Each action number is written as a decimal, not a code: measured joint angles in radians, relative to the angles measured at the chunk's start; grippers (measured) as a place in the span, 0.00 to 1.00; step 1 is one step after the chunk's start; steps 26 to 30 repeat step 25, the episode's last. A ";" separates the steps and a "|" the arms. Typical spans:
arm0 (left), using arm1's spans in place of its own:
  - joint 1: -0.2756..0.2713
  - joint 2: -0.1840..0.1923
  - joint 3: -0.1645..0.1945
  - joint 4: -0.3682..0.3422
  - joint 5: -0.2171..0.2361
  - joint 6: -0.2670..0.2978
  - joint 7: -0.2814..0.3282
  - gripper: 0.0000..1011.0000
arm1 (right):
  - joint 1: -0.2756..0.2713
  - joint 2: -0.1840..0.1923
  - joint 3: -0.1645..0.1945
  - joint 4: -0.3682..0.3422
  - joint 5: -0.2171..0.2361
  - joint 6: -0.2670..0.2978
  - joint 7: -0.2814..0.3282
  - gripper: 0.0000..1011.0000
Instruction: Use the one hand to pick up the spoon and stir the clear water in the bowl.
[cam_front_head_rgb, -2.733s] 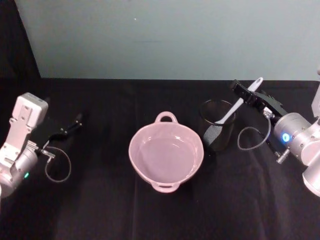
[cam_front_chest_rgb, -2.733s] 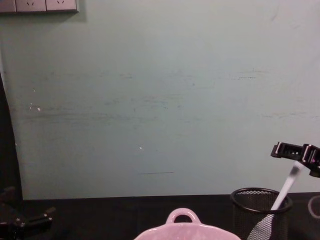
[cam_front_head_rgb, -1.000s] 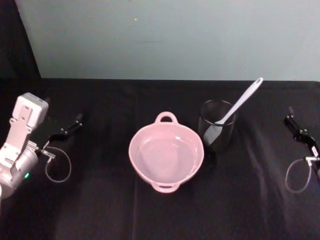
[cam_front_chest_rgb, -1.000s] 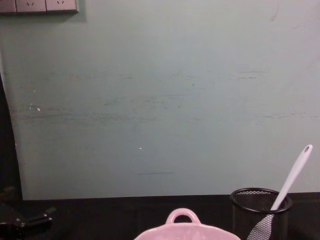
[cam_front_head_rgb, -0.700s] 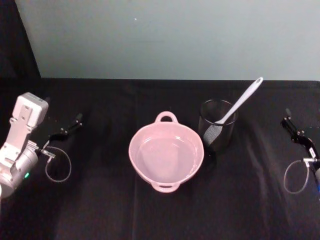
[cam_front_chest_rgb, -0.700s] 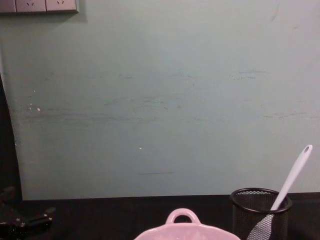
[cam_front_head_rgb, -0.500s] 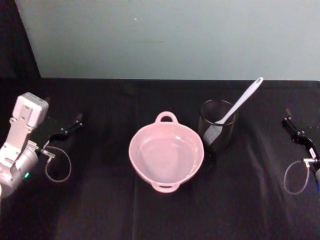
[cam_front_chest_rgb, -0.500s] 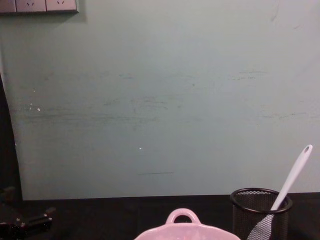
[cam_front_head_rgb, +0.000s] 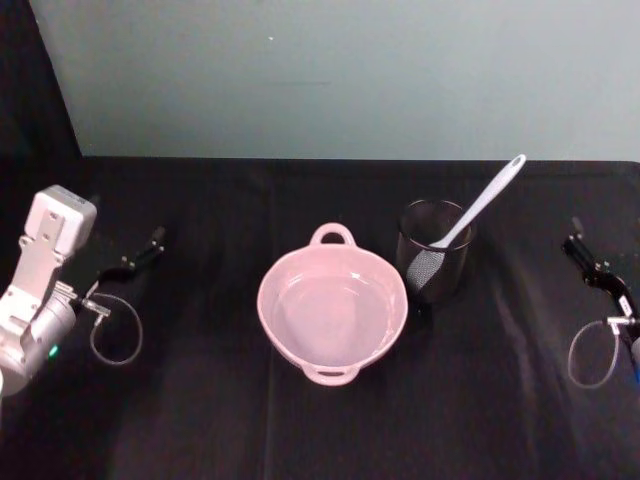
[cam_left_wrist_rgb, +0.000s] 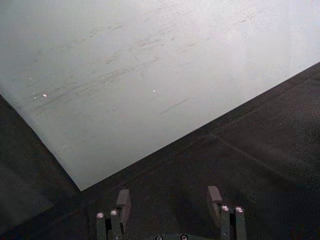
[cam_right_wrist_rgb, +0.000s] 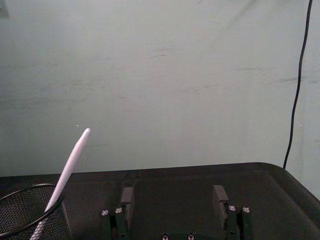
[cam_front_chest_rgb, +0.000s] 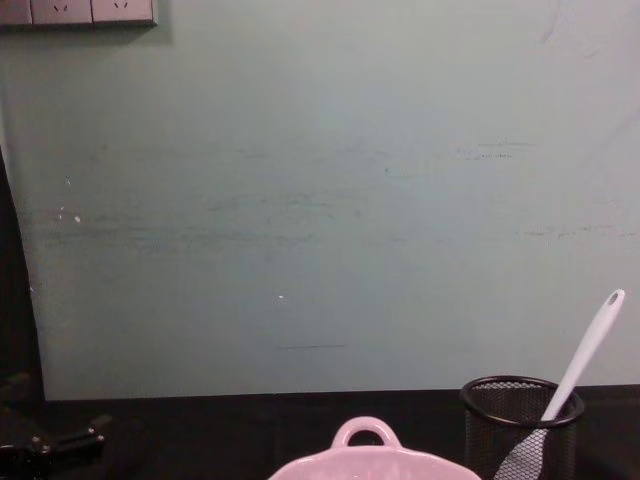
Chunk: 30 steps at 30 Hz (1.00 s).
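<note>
The left gripper (cam_front_head_rgb: 140, 252) sits parked far left on the black table (cam_front_head_rgb: 200, 400), jaws spread and empty, as its wrist view shows (cam_left_wrist_rgb: 170, 205). It is well apart from everything else, likely because one arm alone is meant to do this job.

To its right, mid-table, stands one bowl (cam_front_head_rgb: 333, 310), pink, holding clear water, with a loop handle on its far rim and another on the near rim. It sits square before the robot, probably so either arm could reach it.

Just right of the bowl is one mesh cup (cam_front_head_rgb: 436, 250), and in it one spoon (cam_front_head_rgb: 480, 205). The blade is down inside the cup and the handle leans up and away to the right, its holed end free in the air. That lean points the handle toward the right gripper, which I judge makes it the natural arm for the pick.

The right gripper (cam_front_head_rgb: 590, 262) is at the far right edge, well clear of the cup. Its wrist view shows the jaws (cam_right_wrist_rgb: 172, 200) apart with nothing between them, and the spoon off to one side. The spoon has been let go; the stirring seems to be over.
</note>
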 joint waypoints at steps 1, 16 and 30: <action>0.000 0.000 0.000 0.000 0.000 0.000 0.000 1.00 | 0.000 0.000 0.000 0.000 0.000 0.000 0.000 0.99; 0.000 0.000 0.000 0.000 0.000 0.000 0.000 1.00 | 0.000 0.001 0.000 0.000 0.001 -0.001 0.000 0.99; 0.000 0.000 0.000 0.000 0.000 0.000 0.000 1.00 | 0.000 0.001 0.000 0.000 0.001 -0.001 0.000 0.99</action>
